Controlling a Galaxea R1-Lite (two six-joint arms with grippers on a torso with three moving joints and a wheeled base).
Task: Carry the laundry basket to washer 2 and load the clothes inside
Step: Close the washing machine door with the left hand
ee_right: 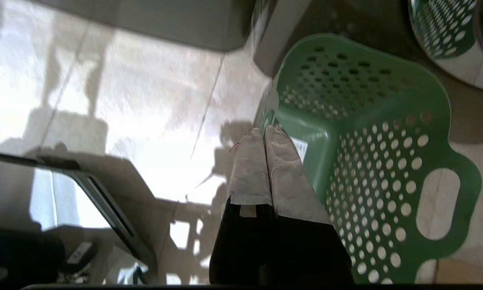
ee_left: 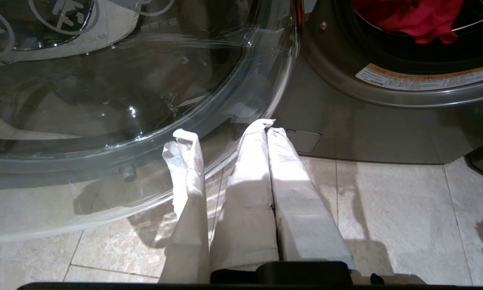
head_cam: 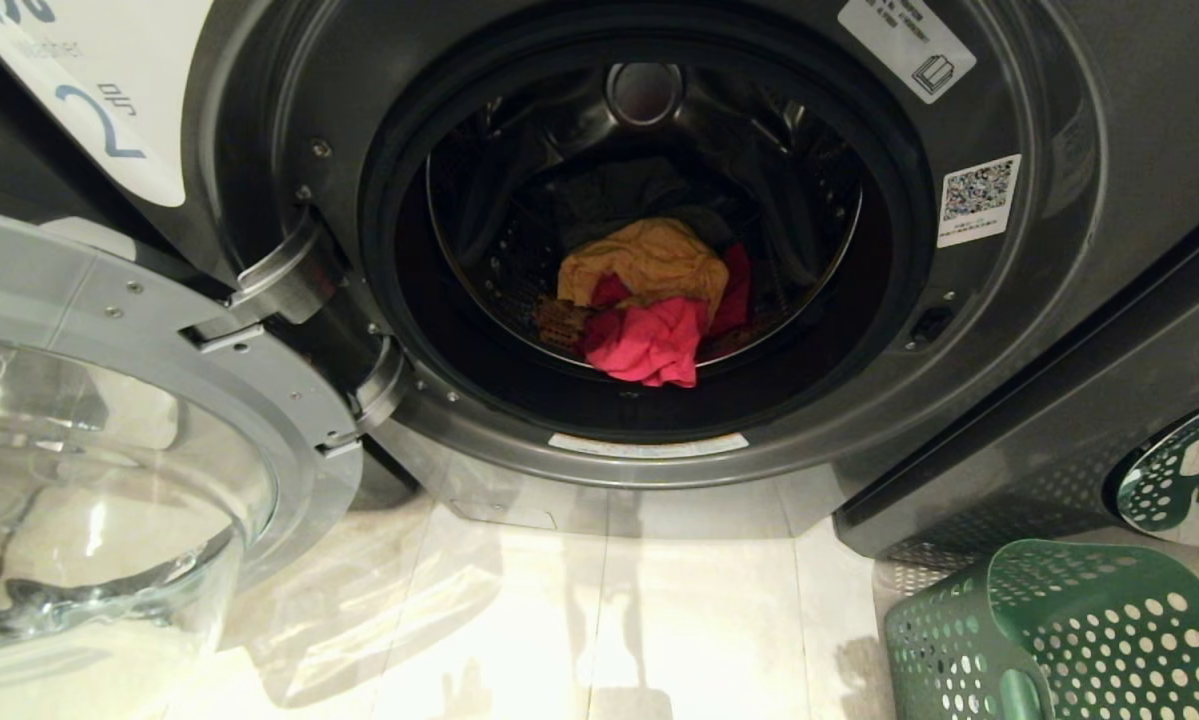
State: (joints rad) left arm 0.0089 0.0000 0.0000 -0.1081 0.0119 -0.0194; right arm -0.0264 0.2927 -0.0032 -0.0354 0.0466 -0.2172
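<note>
Washer 2 (head_cam: 1089, 300) has its door (head_cam: 159, 420) swung open to the robot's left and the clothes (head_cam: 654, 300) sit low in the drum, pink bundle at the front lip with the yellow piece behind it, so loading looks done or nearly so. The basket (head_cam: 1059, 640) stands on the floor just right of the washer and looks empty in the right wrist view; worth checking its bottom for any leftover garment and nudging the pink fabric deeper so nothing snags the seal. Right gripper (ee_right: 264, 131) hangs over the basket's near corner with fingers closed on nothing; left gripper (ee_left: 265, 127) is low by the door's edge, fingers also closed and empty.
</note>
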